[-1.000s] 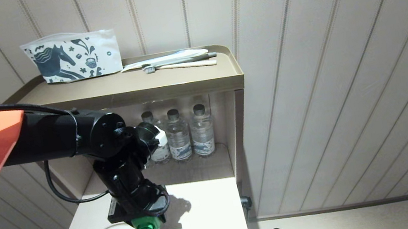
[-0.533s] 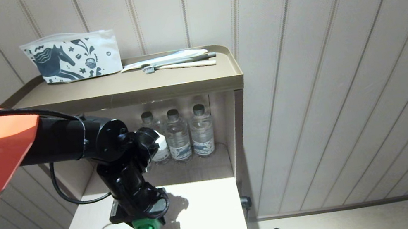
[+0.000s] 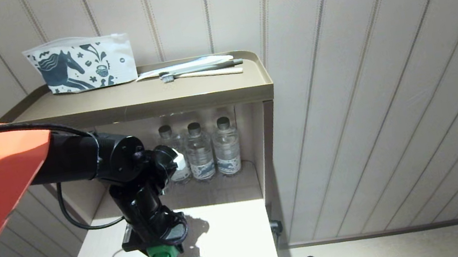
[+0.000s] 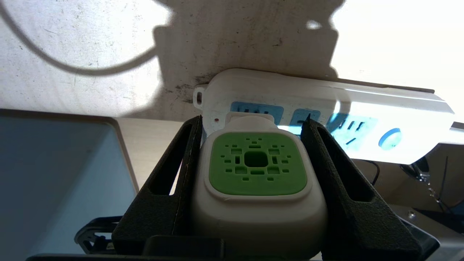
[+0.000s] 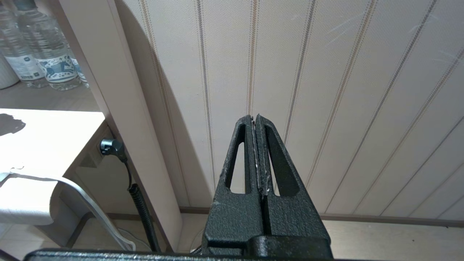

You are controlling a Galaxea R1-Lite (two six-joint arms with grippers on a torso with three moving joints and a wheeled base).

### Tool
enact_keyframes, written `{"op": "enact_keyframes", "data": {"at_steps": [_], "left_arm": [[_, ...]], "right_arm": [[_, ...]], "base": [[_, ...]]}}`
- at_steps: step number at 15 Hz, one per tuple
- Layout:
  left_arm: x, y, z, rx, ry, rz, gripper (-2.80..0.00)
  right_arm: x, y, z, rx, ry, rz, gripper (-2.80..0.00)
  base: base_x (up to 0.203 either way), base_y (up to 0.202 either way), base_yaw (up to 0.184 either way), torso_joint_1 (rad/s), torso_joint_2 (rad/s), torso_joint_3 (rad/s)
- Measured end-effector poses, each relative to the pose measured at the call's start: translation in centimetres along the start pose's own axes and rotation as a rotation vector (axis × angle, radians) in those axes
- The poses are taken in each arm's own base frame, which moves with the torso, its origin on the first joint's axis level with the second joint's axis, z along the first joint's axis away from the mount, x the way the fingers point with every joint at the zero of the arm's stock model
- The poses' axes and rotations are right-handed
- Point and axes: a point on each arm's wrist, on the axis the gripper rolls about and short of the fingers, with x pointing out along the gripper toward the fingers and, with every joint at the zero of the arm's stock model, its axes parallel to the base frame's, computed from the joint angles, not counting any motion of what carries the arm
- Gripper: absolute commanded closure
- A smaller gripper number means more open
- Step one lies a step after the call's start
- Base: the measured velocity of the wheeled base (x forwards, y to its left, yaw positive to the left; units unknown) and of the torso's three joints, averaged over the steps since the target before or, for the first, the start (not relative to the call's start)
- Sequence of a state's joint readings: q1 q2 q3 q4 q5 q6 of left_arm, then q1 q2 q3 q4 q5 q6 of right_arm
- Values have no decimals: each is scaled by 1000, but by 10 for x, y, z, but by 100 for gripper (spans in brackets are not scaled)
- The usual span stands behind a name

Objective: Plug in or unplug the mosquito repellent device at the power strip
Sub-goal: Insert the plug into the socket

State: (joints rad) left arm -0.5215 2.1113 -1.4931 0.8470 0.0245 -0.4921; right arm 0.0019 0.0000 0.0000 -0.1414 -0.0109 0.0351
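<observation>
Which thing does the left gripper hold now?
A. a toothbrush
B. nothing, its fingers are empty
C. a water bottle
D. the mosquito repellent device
D: in the left wrist view the left gripper has a black finger on each side of the white head of the mosquito repellent device, close above the power strip.

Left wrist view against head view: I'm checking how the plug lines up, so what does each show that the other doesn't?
Only the left wrist view shows the mosquito repellent device from its vented green top, clamped between the left gripper fingers, its white front end over a socket face near the end of the power strip.

Only the head view shows the green bottle end, three water bottles on the shelf and the horse-print pouch.

Both show the gripper, device, strip and pale table.
</observation>
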Motion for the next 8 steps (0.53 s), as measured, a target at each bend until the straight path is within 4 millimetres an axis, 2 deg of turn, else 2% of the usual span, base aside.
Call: {"op": "enact_keyframes", "data": {"at_steps": [8], "left_arm": [[-1, -1, 1, 0, -7, -7, 0]], "right_arm": [[0, 0, 0, 0, 0, 0, 0]], "base": [[0, 0, 0, 0, 0, 0]]}}
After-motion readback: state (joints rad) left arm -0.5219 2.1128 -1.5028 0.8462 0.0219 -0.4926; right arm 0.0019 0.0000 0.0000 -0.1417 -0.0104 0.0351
